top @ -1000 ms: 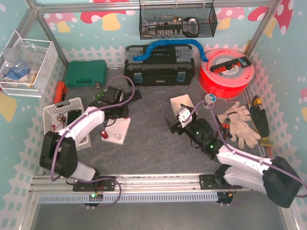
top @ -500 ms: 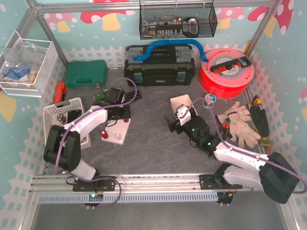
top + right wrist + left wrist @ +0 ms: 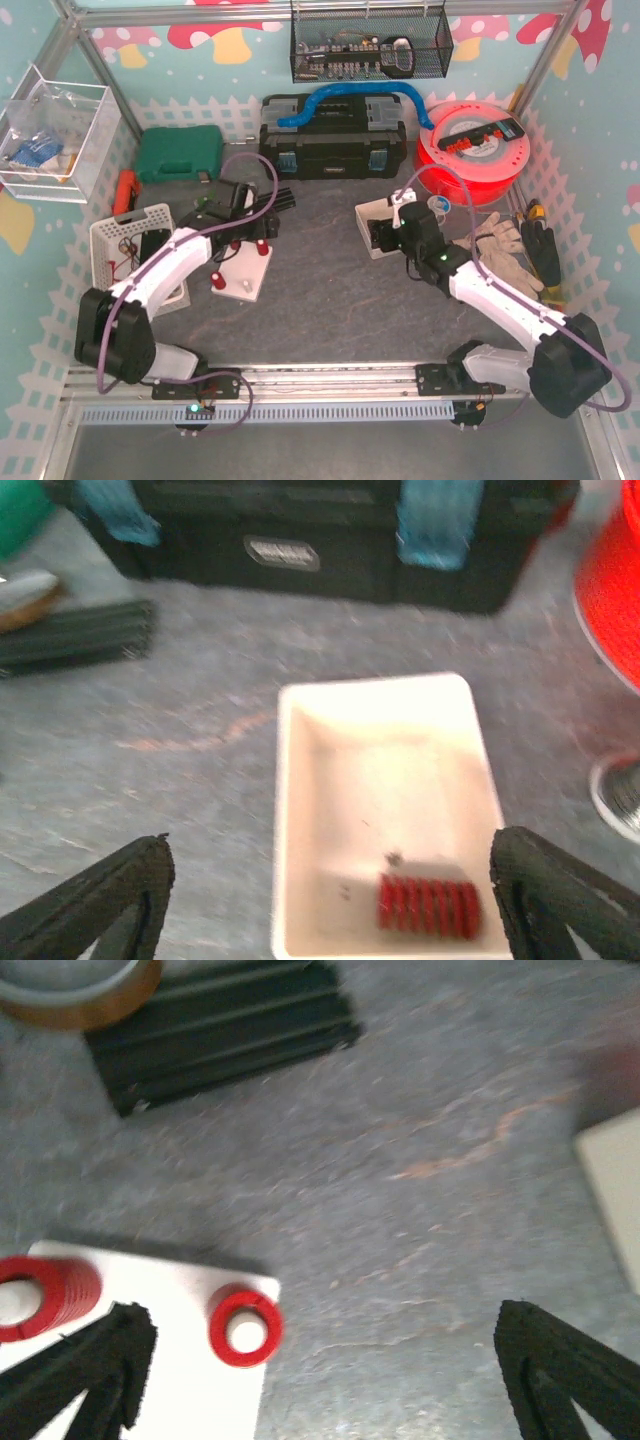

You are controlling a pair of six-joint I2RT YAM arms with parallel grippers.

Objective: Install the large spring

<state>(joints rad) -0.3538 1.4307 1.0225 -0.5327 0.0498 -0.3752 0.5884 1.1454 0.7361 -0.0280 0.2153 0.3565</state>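
A white peg plate (image 3: 150, 1360) (image 3: 243, 275) lies at the lower left of the left wrist view. A red spring (image 3: 245, 1327) sits over the peg at its corner. A wider red spring (image 3: 35, 1295) stands on another peg at the frame's left edge. My left gripper (image 3: 320, 1380) (image 3: 255, 230) hangs open above the plate's edge, holding nothing. Another red coil spring (image 3: 428, 907) lies on its side in a white bin (image 3: 285, 810) (image 3: 372, 212). My right gripper (image 3: 330, 900) (image 3: 385, 232) hovers open over that bin, its fingers to either side of it.
A black rail (image 3: 220, 1030) and a tape roll (image 3: 70, 990) lie beyond the plate. A black toolbox (image 3: 333, 135), red spool (image 3: 470, 150) and green case (image 3: 178, 152) line the back. A white basket (image 3: 130, 235) stands left, gloves (image 3: 495, 255) right.
My left gripper has opened and drawn back from the plate, leaving a red spring on the corner peg. The right arm has swung back over the white bin.
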